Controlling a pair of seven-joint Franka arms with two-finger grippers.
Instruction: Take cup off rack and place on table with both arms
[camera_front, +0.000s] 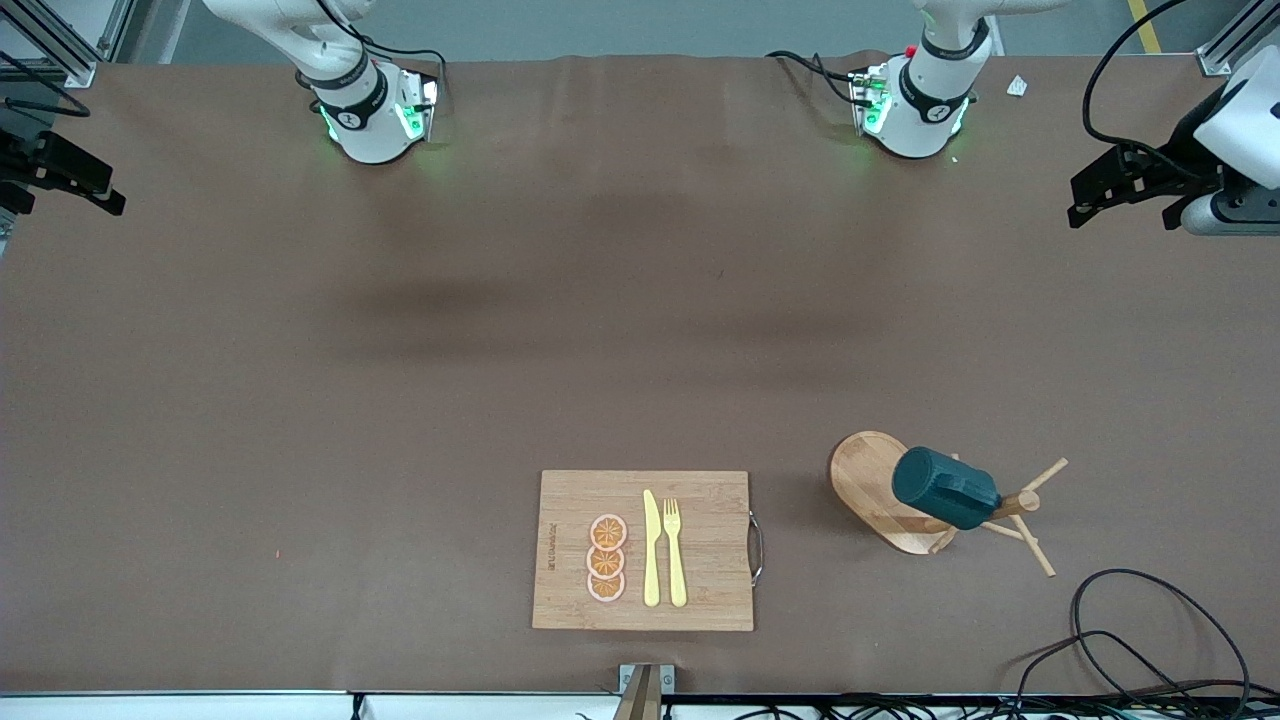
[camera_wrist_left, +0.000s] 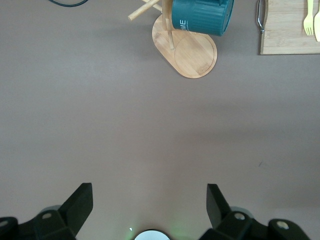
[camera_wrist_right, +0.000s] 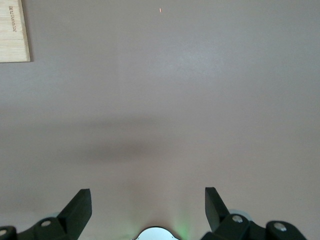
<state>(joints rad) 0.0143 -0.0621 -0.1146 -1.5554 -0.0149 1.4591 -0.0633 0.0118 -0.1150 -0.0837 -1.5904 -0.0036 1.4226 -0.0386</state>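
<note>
Fingers (camera_wrist_left: 80, 205) of both arms spread above table (camera_front: 300, 400); cup (camera_front: 944, 488) apparently on rack (camera_front: 875, 485).

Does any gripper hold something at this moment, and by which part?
Nothing is held. The left gripper and right gripper are both open over bare table; the cup hangs on the rack.

The table (camera_front: 400, 380) is viewed from a high front camera facing the arm bases along the table's robot-side edge. Each wrist camera is aimed down at the table from well above, probably tilted toward the front edge. The rack (camera_front: 885, 490) (camera_wrist_left: 190, 47) is shared by the front and left wrist views; the cutting board (camera_front: 645, 550) (camera_wrist_left: 285, 30) (camera_wrist_right: 12, 30) is shared by all three.
</note>
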